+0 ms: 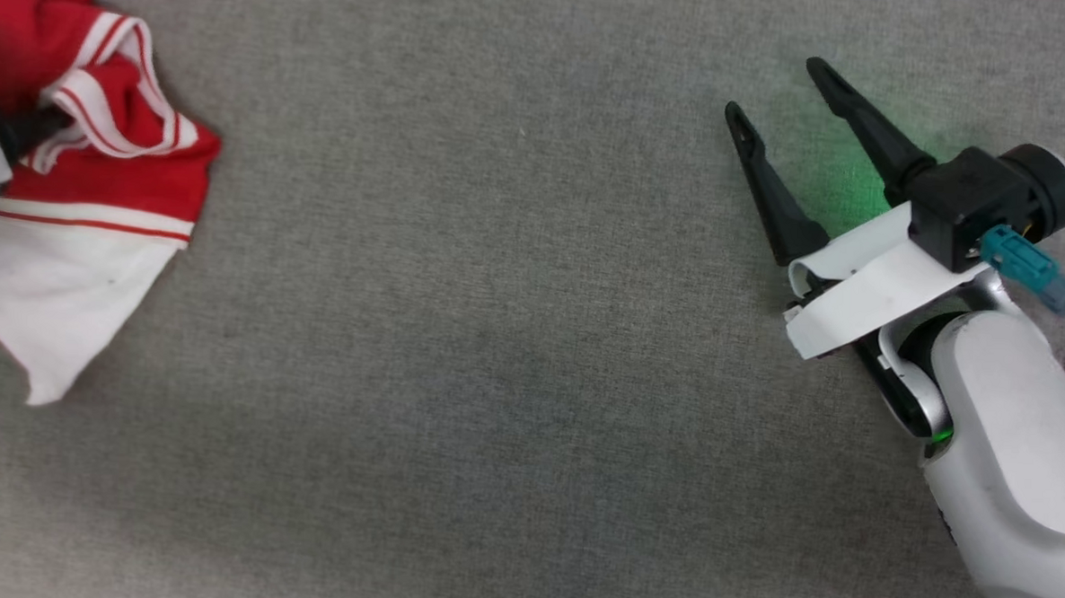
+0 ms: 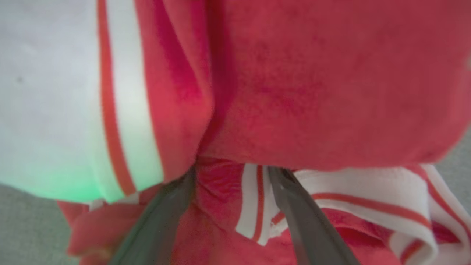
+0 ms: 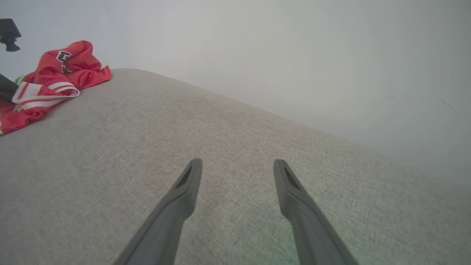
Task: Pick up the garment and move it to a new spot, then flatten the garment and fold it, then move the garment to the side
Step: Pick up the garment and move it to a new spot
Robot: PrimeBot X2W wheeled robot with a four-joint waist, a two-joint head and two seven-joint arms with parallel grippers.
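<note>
We see the garment [image 1: 97, 181] lying crumpled on the left side of the grey fabric surface [image 1: 495, 333]. It is a heap of red cloth with a white panel spread toward us and a white-and-red striped trim band [image 1: 115, 92] curling across its top. From the right wrist view the garment [image 3: 55, 81] sits close to the surface's far edge, with dark-and-white lettering [image 3: 62, 57] on its raised red fold. The left gripper [image 2: 232, 176] is pushed into the heap. Its two dark fingers stand spread apart, with red cloth and a strip of striped trim between them and their tips tucked under an overhanging red fold. They are touching the cloth but not clamped on it. The right gripper [image 1: 775, 89] is well apart from the garment, over the bare right side of the surface. Its fingers [image 3: 184, 191] are splayed wide with nothing between them but grey weave. A green glow [image 1: 830, 177] tints the surface just beside its fingers, and a similar green tint falls on the white panel [image 2: 48, 176] in the left wrist view.
</note>
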